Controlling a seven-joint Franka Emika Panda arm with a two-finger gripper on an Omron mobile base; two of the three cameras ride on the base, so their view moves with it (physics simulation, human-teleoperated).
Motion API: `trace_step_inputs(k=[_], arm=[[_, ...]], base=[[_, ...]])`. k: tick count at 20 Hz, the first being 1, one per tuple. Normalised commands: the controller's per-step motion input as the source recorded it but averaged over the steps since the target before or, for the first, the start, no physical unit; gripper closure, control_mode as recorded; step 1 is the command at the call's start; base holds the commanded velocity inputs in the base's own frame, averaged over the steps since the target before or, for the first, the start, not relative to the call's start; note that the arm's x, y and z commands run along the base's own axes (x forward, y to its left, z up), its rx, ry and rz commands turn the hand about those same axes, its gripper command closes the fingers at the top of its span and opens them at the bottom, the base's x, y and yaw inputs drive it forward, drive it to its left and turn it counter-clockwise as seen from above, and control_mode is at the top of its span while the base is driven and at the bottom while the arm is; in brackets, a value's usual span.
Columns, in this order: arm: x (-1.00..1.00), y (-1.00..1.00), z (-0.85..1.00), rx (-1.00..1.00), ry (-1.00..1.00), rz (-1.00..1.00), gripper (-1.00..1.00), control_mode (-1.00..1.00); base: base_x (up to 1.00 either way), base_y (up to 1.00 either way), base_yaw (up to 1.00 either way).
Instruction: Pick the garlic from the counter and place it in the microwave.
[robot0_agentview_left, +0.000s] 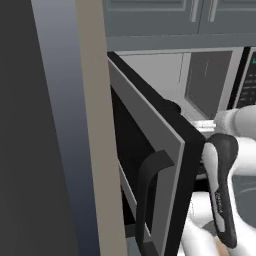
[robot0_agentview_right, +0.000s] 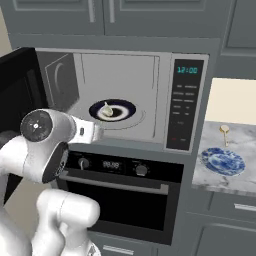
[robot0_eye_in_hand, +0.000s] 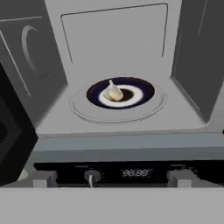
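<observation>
The garlic (robot0_eye_in_hand: 113, 92) already lies on the plate (robot0_eye_in_hand: 142, 89) inside the microwave (robot0_agentview_right: 190, 60), and the gripper (robot0_eye_in_hand: 111, 178), fingers apart and empty, need only back away.

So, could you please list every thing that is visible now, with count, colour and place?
garlic: one, pale cream, on the dark plate in the microwave
dark plate: one, dark blue and white, on the turntable
microwave: one, pale grey cavity, door open
microwave door: one, grey with black frame, swung to the left
oven: one, black, under the microwave
blue plate: one, blue patterned, on the counter at right
spoon: one, tan, behind the blue plate
gripper: one, open, outside the cavity
</observation>
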Motion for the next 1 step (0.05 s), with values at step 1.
trace_step_inputs(k=[1], arm=[[-1.00, 0.00, 0.32, 0.00, 0.00, -0.12, -1.00, -1.00]], base=[[0.00, 0.00, 0.00]])
